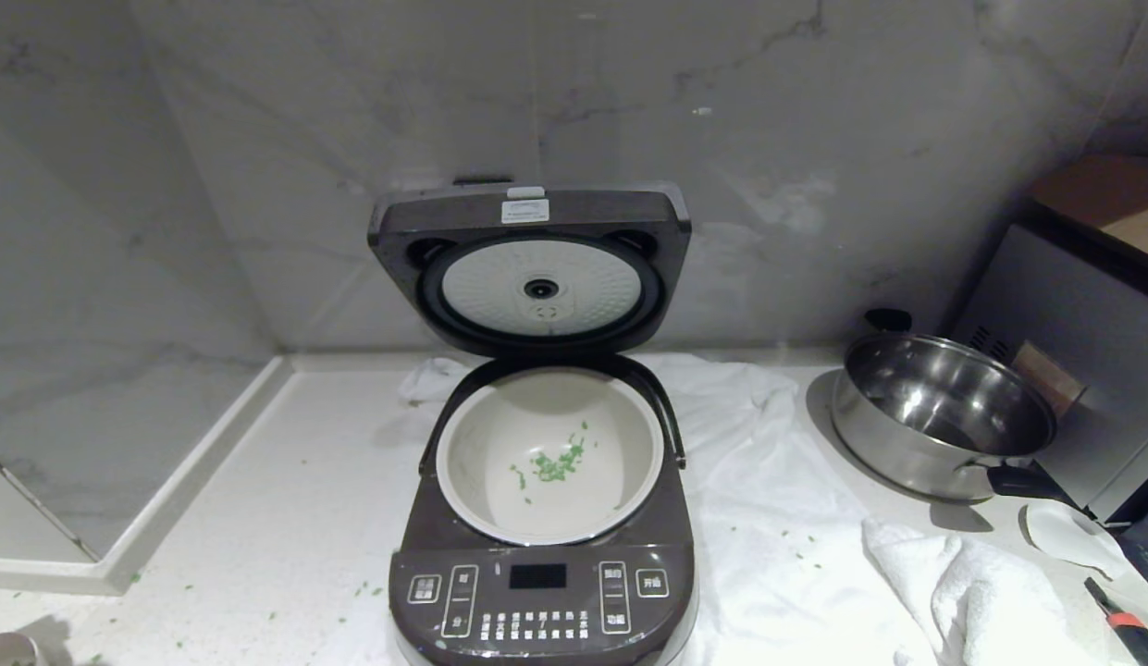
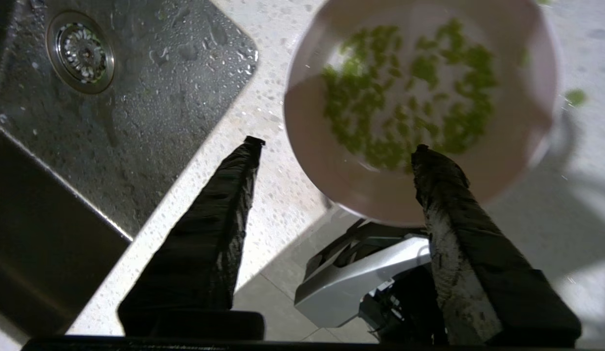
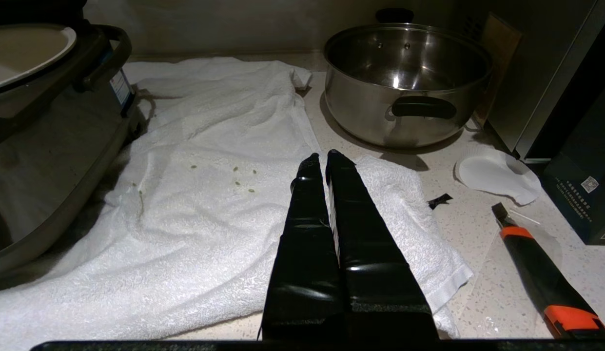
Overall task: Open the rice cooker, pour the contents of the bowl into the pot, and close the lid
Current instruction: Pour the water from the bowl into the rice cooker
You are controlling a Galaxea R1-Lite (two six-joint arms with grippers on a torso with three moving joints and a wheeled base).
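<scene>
Marble walls back a pale worktop [image 1: 259,518]; at six o'clock the rice cooker [image 1: 543,592] stands, lid [image 1: 531,268] up, green bits [image 1: 555,462] in its pot [image 1: 550,453]. Left gripper [image 2: 334,146] gapes above the bowl [image 2: 419,107], holding nothing; sink [image 2: 112,97] at ten. Right gripper [image 3: 323,158] pinched empty over a towel [image 3: 209,195]. Next: grasp, pour.

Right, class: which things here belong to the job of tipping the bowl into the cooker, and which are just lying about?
Job: rice cooker, its open lid, white pot, pink bowl with green bits, open left gripper.

Lying about: steel pan, towel, knife, sink.
</scene>
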